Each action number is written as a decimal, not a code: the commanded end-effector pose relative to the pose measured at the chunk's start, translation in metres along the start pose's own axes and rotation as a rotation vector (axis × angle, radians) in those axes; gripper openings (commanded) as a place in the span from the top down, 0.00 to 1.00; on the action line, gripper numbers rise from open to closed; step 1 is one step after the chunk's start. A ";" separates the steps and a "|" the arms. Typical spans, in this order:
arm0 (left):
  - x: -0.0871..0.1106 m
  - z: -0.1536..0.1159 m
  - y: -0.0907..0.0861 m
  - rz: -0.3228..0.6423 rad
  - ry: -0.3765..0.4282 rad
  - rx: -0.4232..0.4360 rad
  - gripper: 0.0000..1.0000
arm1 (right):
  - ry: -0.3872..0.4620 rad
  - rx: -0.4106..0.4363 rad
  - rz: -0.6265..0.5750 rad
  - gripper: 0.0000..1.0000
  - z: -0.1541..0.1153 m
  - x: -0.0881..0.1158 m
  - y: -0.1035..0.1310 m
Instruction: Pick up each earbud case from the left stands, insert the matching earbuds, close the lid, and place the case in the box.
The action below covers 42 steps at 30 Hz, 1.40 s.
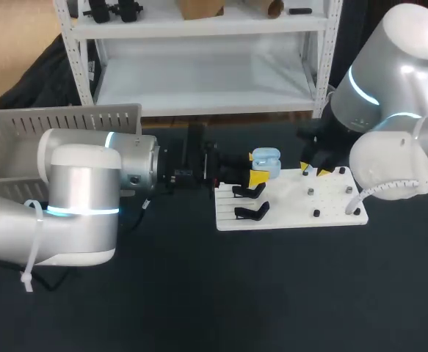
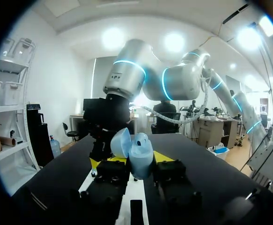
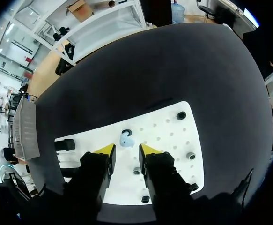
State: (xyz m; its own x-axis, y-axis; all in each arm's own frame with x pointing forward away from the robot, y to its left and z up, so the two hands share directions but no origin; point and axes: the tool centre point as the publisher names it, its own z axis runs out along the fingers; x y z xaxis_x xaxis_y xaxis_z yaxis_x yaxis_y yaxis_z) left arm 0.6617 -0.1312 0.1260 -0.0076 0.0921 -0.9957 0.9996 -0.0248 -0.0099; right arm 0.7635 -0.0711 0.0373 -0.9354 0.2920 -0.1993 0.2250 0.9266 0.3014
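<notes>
My left gripper (image 1: pixel 258 177) is shut on a light blue earbud case (image 1: pixel 266 162) and holds it above the left end of the white board (image 1: pixel 291 220). In the left wrist view the earbud case (image 2: pixel 140 159) sits between the yellow tips of my left gripper (image 2: pixel 137 163), its lid (image 2: pixel 121 143) swung open. My right gripper (image 1: pixel 315 171) hangs over the board's far edge. In the right wrist view a light blue earbud (image 3: pixel 126 140) rests on the board just ahead of the gap of my right gripper (image 3: pixel 127 150), whose fingers stand open and apart from it.
Two black stands (image 1: pixel 250 202) sit on the board's left part, with several small pegs (image 1: pixel 316 213) on its right part. A grey slatted box (image 1: pixel 23 136) stands at the far left of the dark table. More pegs (image 3: pixel 191 155) lie beside my right gripper.
</notes>
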 end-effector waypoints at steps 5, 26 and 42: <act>0.000 0.000 -0.002 0.001 0.000 -0.006 1.00 | 0.004 -0.002 0.017 0.73 0.006 -0.006 -0.001; 0.000 0.000 -0.002 0.001 0.000 -0.006 1.00 | 0.027 0.001 0.024 0.90 0.013 -0.009 0.002; 0.000 0.000 -0.002 0.001 0.000 -0.006 1.00 | -0.002 0.026 0.055 1.00 -0.025 0.000 0.003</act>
State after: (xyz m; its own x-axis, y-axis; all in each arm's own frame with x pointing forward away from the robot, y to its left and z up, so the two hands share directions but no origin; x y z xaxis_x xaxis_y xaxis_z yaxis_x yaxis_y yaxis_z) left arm 0.6617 -0.1312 0.1260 -0.0076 0.0921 -0.9957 0.9996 -0.0248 -0.0099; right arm 0.7723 -0.0690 0.0476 -0.9286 0.3330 -0.1637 0.2769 0.9155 0.2918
